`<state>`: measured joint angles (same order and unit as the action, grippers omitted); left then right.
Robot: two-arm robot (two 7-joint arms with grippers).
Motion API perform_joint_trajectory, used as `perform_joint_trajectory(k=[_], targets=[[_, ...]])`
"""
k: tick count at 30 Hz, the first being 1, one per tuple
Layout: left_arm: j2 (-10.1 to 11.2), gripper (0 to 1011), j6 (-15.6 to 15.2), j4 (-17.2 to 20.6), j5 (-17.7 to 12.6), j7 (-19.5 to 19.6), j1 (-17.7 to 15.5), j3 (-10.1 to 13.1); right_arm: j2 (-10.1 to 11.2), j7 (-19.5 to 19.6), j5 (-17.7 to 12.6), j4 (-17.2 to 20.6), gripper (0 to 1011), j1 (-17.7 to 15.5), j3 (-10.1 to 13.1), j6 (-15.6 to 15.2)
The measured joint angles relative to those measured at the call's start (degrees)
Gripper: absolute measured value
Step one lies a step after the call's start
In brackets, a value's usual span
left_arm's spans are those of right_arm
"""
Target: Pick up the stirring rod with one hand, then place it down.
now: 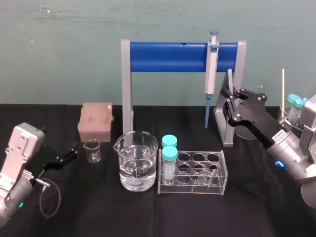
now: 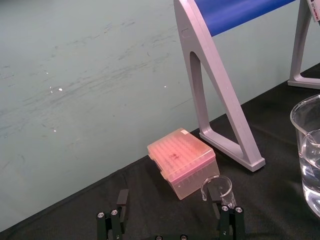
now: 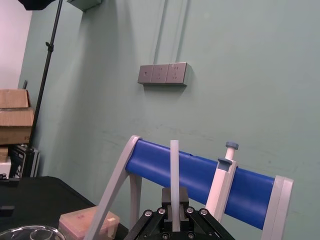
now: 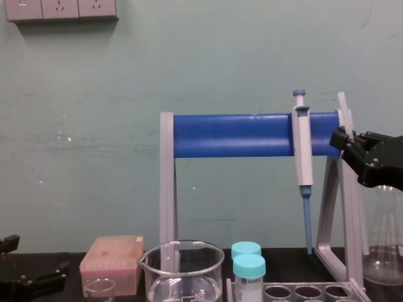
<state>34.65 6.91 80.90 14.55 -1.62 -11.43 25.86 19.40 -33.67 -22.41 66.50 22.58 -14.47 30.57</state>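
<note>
Pinching stirring rod [image 1: 230, 81] upright, right end effector [image 1: 230, 104], left end effector [image 1: 69, 154] spread on table [image 1: 98, 210]

The head camera looked down on the black table [image 1: 148, 217]; the chest camera sat low, facing across it. The left wrist camera sat low behind the left gripper [image 2: 170, 205]; the right tilted upward along the stirring rod [image 3: 174, 170] in the right gripper [image 3: 174, 207]. All shared the blue rack [image 1: 173, 57].
</note>
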Motion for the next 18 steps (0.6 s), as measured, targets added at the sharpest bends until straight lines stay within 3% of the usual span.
perform_joint_trajectory(k=[18], targets=[[0.0,1000,0.0,0.0,0.0,0.0,0.0,0.0,0.1,0.0,-0.1,-0.1,67,0.1,-0.1,-0.1]])
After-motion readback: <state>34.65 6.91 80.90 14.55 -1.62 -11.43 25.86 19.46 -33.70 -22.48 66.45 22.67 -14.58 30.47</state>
